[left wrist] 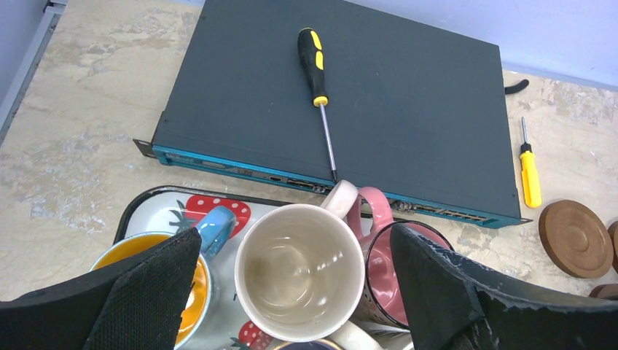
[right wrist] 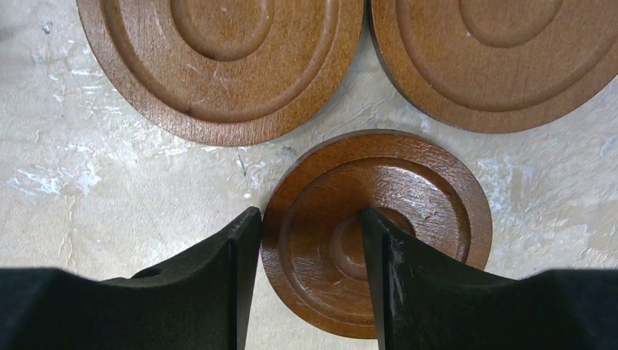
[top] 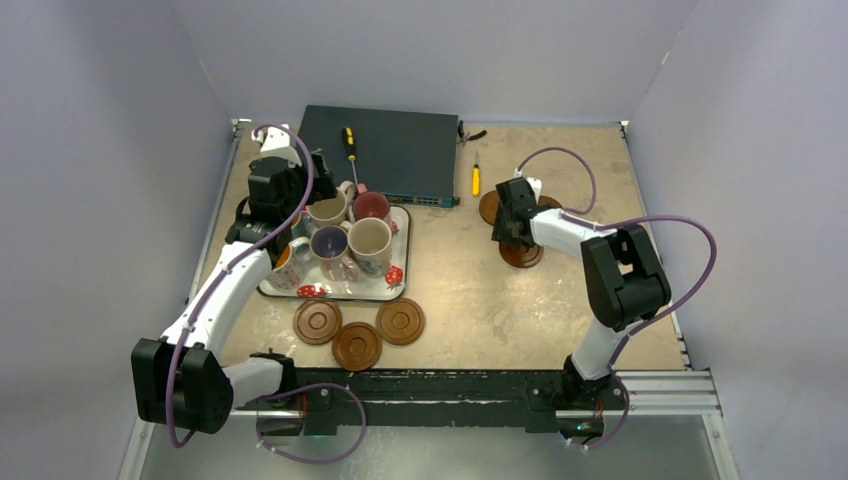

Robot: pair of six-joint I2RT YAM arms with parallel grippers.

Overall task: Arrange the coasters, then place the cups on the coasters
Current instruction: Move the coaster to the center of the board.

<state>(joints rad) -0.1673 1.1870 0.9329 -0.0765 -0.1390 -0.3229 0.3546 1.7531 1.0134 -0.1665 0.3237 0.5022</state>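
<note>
My left hand [left wrist: 295,232] hangs released over the cream mug [left wrist: 295,281]. Right hand [right wrist: 310,219] straddles a coaster [right wrist: 430,193] on the bench [right wrist: 109,189]; grasp I cannot tell.

Each arm has white rounded links, boxy black joint housings and a looping purple cable [top: 714,258]: left arm [top: 215,300], right arm [top: 560,232]. The left end effector [left wrist: 295,233] carries black textured pads [left wrist: 146,292], one seemingly chipped; the right end effector [right wrist: 310,215] looks smooth black.
</note>
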